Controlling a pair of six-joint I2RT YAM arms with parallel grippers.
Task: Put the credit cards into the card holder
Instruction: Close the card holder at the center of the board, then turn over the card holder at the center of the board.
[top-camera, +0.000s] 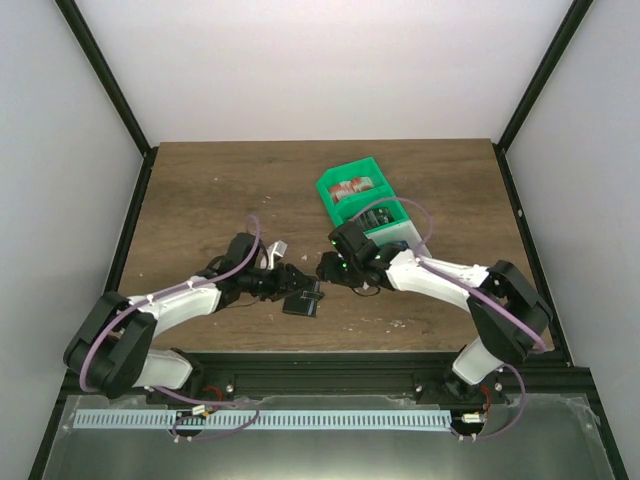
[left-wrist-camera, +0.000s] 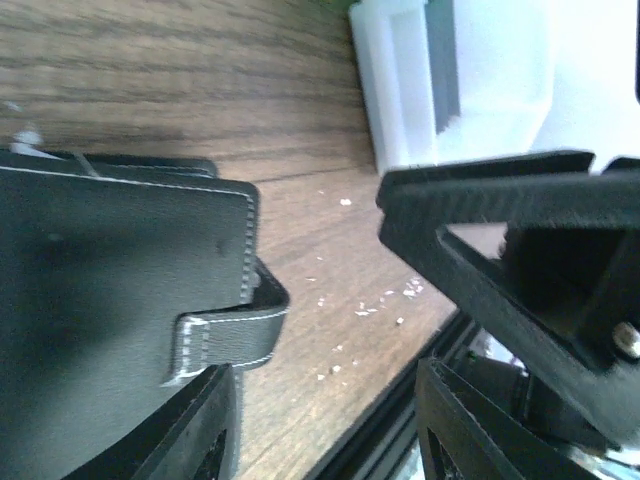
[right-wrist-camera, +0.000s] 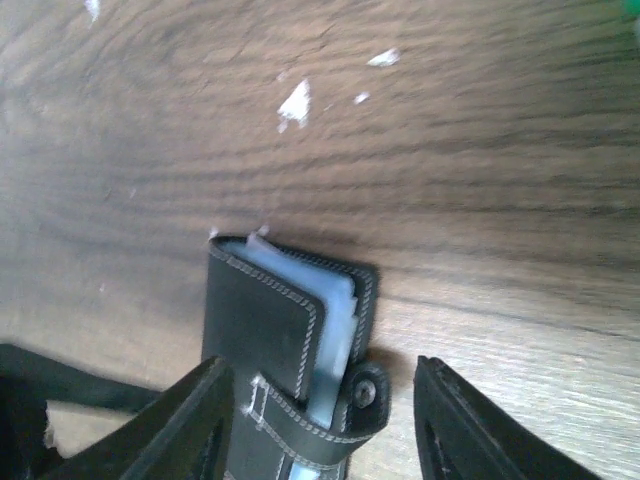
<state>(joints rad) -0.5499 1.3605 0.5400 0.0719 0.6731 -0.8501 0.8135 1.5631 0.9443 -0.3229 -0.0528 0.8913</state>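
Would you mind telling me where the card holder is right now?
The card holder lies on the table near its front edge, about centre in the top view, beside the left gripper and right gripper, in front of the green bin.

Both arms low, elbows out, left hand (top-camera: 300, 291) and right hand (top-camera: 328, 270) close together, fingers apart.
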